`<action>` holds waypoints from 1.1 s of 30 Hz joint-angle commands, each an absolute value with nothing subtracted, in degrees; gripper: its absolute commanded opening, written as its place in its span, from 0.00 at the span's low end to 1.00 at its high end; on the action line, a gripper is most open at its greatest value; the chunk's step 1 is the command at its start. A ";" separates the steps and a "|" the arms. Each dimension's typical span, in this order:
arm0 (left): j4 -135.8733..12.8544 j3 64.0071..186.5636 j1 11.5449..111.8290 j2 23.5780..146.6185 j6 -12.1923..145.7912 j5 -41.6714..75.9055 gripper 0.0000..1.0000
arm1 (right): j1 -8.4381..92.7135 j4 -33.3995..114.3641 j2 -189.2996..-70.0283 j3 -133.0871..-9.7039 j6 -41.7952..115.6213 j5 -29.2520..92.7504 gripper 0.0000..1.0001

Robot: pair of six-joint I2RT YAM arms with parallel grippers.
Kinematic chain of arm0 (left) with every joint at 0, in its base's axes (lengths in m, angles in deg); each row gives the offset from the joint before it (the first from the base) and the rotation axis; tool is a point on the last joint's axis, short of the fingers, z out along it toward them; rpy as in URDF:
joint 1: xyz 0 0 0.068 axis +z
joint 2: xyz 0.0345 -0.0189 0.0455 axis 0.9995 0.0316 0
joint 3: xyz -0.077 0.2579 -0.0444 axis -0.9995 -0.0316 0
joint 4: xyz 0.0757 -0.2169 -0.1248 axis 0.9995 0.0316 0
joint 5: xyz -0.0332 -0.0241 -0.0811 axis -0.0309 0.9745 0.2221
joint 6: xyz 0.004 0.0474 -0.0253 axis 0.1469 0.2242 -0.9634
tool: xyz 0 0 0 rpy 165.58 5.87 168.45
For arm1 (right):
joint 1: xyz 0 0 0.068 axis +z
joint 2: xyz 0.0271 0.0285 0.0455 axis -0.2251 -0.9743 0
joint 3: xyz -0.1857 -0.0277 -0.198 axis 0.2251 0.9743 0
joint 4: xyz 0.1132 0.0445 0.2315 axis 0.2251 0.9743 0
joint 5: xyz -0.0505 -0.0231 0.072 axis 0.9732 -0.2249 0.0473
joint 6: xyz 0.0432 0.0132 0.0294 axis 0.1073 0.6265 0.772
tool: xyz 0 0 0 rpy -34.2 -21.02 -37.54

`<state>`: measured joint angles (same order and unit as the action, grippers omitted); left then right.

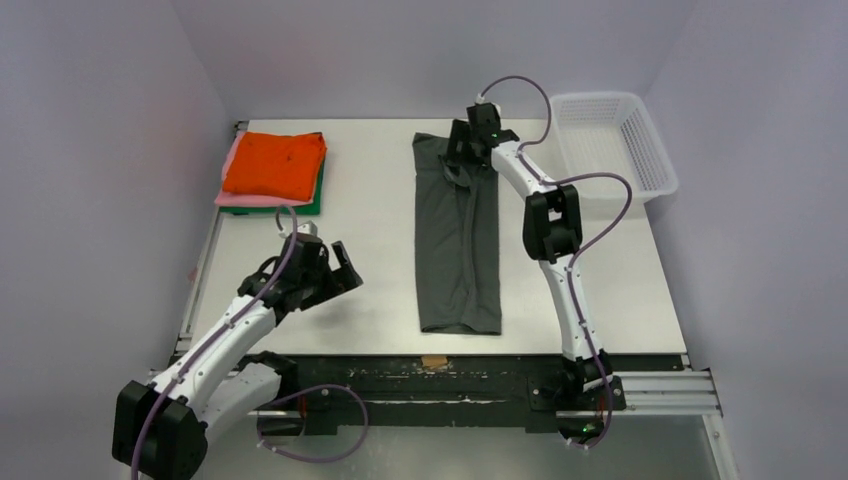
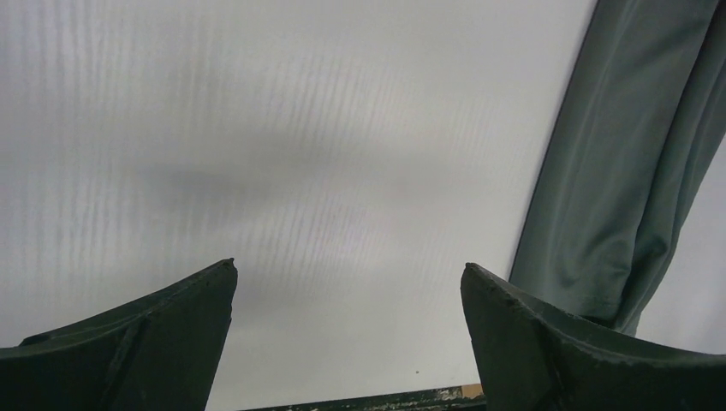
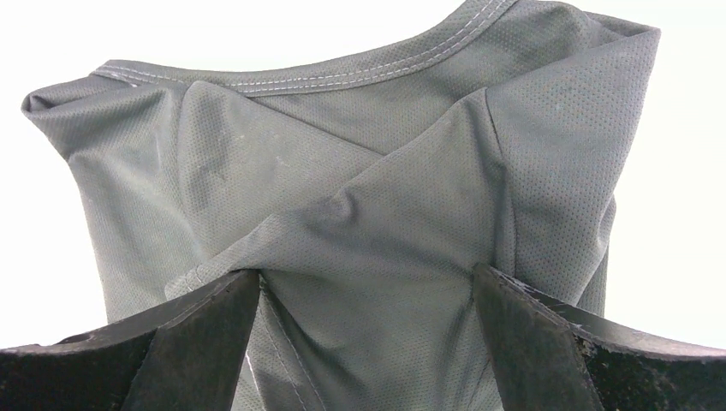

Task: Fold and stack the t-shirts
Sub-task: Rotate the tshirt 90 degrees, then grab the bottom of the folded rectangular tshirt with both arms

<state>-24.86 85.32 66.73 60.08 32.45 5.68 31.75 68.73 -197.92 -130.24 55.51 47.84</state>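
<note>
A dark grey t-shirt [image 1: 458, 250] lies folded into a long narrow strip down the middle of the table, collar end at the far side. My right gripper [image 1: 462, 160] is down on that collar end. Its jaws stand open, and the overlapped sleeve folds [image 3: 360, 171] lie between the fingertips of the right gripper [image 3: 366, 272]. My left gripper [image 1: 340, 265] hovers open to the left of the strip's near half; nothing lies between the fingertips of the left gripper [image 2: 349, 265]. The shirt's left edge [image 2: 616, 171] shows at the right of that view. A folded orange t-shirt [image 1: 275, 162] tops pink [image 1: 235, 198] and green [image 1: 312, 203] ones at far left.
A white mesh basket [image 1: 612, 140] stands at the far right corner, beside the right arm's elbow. A small brown tape piece [image 1: 434, 361] sits at the table's near edge. Grey walls close in the table on three sides.
</note>
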 commanded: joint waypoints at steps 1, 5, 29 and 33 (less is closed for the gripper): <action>-34.36 88.56 66.48 65.23 34.33 13.65 1.00 | 32.97 72.86 -197.66 -128.76 54.16 46.30 0.94; -38.50 88.94 65.06 68.73 34.28 19.48 1.00 | 33.84 74.48 -190.32 -128.69 50.45 46.20 0.95; -36.58 104.41 32.16 101.22 24.97 6.60 0.56 | 45.14 63.84 -111.24 -34.13 70.60 42.42 0.80; -33.89 105.63 30.78 103.34 24.31 4.06 0.35 | 46.34 64.53 -105.78 -28.69 72.17 36.84 0.74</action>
<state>-37.98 103.59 31.83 101.35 25.74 8.36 45.24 67.83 -111.21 -31.07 67.27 43.42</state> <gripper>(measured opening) 0.427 0.764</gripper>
